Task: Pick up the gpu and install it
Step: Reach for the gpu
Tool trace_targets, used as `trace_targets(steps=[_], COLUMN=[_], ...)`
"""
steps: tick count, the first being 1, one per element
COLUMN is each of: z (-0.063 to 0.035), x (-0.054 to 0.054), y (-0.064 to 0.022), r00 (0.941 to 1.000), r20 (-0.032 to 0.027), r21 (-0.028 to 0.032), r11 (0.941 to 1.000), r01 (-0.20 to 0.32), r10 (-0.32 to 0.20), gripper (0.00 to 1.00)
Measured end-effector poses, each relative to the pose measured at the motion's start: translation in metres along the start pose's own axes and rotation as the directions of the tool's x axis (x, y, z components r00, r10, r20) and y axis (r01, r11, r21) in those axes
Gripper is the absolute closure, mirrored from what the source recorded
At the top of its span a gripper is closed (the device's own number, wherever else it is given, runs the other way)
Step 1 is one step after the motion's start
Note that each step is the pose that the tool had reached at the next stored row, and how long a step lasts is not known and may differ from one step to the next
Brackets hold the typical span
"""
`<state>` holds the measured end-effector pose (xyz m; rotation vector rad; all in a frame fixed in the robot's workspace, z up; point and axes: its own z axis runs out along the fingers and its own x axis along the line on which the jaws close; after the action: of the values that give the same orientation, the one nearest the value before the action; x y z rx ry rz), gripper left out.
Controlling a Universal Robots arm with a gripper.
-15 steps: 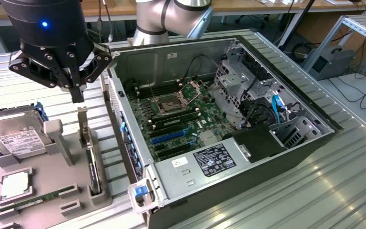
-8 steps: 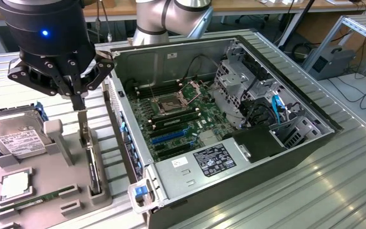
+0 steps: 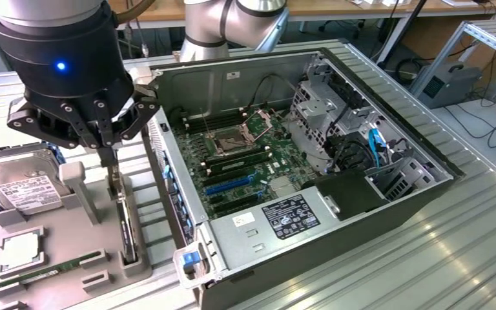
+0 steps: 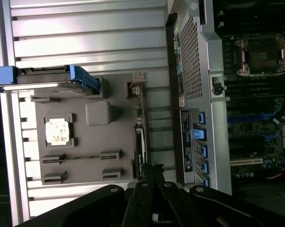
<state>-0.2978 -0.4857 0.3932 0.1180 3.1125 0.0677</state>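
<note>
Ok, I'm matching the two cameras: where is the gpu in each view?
Exterior view: the gpu stands on edge in the grey tray, below the end effector.
Wrist view: the gpu lies along the tray's side nearest the computer case.
Shared landmark: the hard drive on that tray.

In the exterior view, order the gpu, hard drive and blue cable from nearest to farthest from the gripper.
1. gpu, standing on edge in the tray, right under the gripper.
2. hard drive, on the exterior view's left.
3. blue cable, inside the case, exterior view's right.
</note>
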Motion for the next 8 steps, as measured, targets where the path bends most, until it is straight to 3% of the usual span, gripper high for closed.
trace_targets(steps=[8], z=[-0.0005], x=[0.0045], y=[-0.0101], r00=[1.0], r20=[0.0], r21=[0.0001], r11=[1.0], r01=[0.0], r10=[0.0], gripper=[0.89])
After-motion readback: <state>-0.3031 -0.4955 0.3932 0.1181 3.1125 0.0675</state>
